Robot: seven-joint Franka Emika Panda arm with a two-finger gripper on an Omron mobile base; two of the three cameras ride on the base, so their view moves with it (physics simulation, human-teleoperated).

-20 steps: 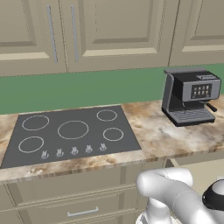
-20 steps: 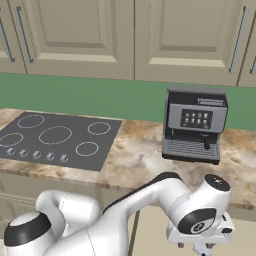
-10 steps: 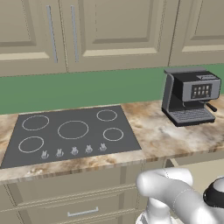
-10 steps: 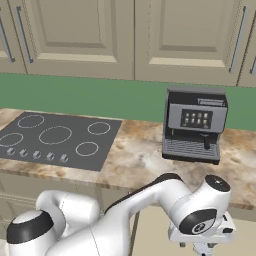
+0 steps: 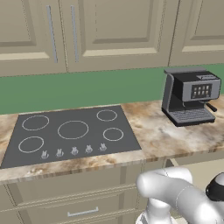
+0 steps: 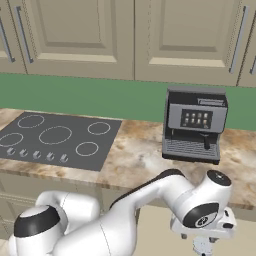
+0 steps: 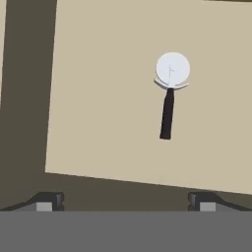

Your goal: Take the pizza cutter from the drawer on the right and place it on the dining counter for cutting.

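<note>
The pizza cutter (image 7: 169, 93) (slim black handle, round silver wheel) lies on the drawer's (image 7: 98, 98) flat tan floor; jaws spread wide, empty.

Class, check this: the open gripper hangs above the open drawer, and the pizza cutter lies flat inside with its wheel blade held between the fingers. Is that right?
Not quite. In the hand view the pizza cutter lies flat in the drawer, but nothing holds it: the open gripper hangs above, its fingers well clear of the wheel blade.
</note>
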